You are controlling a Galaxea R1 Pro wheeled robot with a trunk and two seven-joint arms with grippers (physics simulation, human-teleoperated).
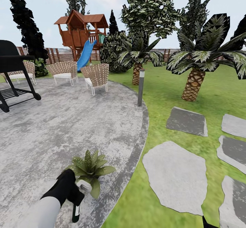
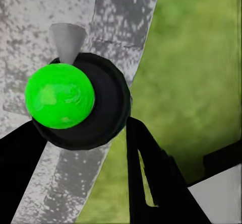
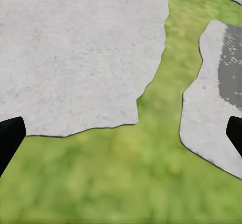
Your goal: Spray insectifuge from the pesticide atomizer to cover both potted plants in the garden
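- While the round grey patio (image 1: 51, 132) takes up the left half of the head view, the left gripper (image 1: 70, 187) is seen at the lower left of the frame, closed around the pesticide atomizer (image 1: 78, 200).
- The atomizer's pale spray head (image 1: 83, 186) is held just beside a potted plant (image 1: 90, 168), whose pointed speckled leaves spread above it near the patio's edge, at lower centre.
- From the left wrist view, the atomizer's dark round base (image 2: 88, 103) with its green mark (image 2: 59, 95) is seen at centre left, clamped between the two dark fingers (image 2: 156, 183); patio paving and green lawn (image 2: 201, 73) lie behind it.
- Grey stepping slabs (image 1: 176, 176) are set into the lawn at the lower right of the head view.
- In the right wrist view, the right gripper (image 3: 121, 136) is shown spread wide and holding nothing, its black fingertips (image 3: 9, 136) at the frame's two side edges above grass and slabs (image 3: 75, 53).
- A grey post (image 1: 140, 87) stands at the patio rim, mid-frame.
- Palms (image 1: 194, 71), wicker chairs (image 1: 97, 77), a black grill (image 1: 13, 74), a wooden playhouse with a blue slide (image 1: 85, 54) and a slatted fence (image 1: 61, 54) are ranged across the upper half.
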